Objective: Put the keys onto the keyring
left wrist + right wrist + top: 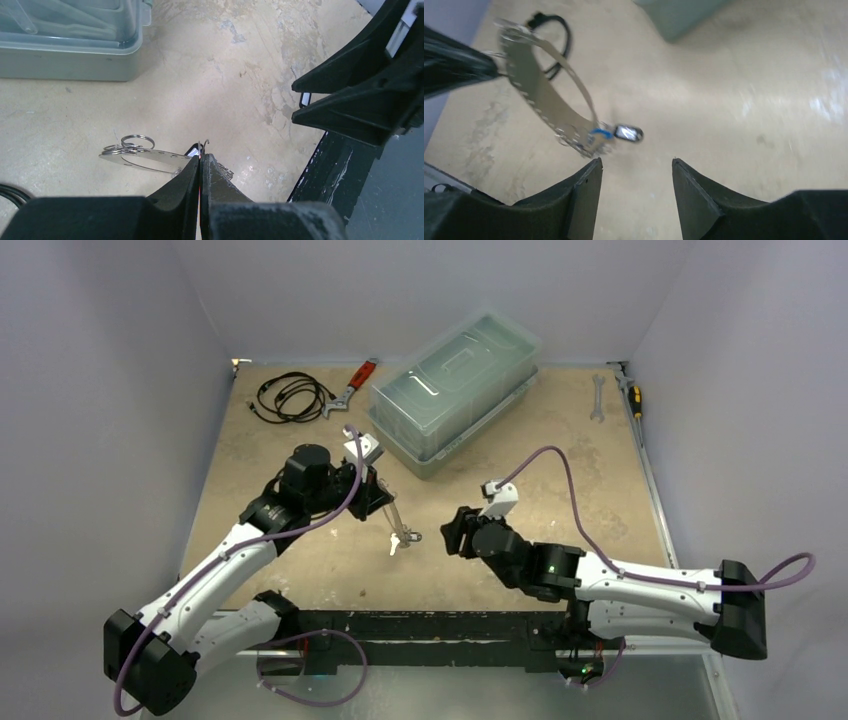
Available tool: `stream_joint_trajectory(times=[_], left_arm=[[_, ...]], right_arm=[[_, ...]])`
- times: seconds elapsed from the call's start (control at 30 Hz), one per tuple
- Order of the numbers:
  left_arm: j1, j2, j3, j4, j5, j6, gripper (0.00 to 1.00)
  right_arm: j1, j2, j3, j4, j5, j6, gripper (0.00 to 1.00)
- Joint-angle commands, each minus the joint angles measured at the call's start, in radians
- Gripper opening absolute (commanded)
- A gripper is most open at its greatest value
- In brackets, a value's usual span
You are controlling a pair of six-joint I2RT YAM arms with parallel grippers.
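Pale single keyring (531,95), keys (596,136) bunched at its bottom, hangs in the clenched left claw (200,157); right claw (636,167) released.

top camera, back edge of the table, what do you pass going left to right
black cable coil -> red-handled tool -> clear lidded plastic box -> small silver spanner -> yellow-and-black handled tool

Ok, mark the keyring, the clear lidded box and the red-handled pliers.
keyring (536,95), right wrist view, flat band.
clear lidded box (455,390), top external view, lid.
red-handled pliers (364,371), top external view, handle.
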State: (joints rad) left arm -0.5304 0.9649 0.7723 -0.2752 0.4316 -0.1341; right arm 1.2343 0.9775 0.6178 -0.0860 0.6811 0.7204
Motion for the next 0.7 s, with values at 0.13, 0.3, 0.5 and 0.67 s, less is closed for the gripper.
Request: stream_joint_trajectory(times=[0.13,0.3,0.5,0.67], left_arm=[[0.005,-0.025,-0.02,0.086,0.049,0.013,0.0],[0.004,-0.043,-0.034,0.091,0.057,0.01,0.0],[0.004,-0.056,-0.047,0.089,0.056,0.007,0.0],[0.004,-0.06,-0.049,0.088,0.055,0.008,0.0]], right_arm=[[-0.002,-0.004,0.067,-0.858,0.122,0.852,0.54],[-0.007,0.031,0.043,-1.021,0.168,1.039,0.56],[-0.185,-0.029,-0.009,-0.902,0.12,0.9,0.52],[-0.325,-0.054,-0.054,-0.765,0.014,0.717,0.46]])
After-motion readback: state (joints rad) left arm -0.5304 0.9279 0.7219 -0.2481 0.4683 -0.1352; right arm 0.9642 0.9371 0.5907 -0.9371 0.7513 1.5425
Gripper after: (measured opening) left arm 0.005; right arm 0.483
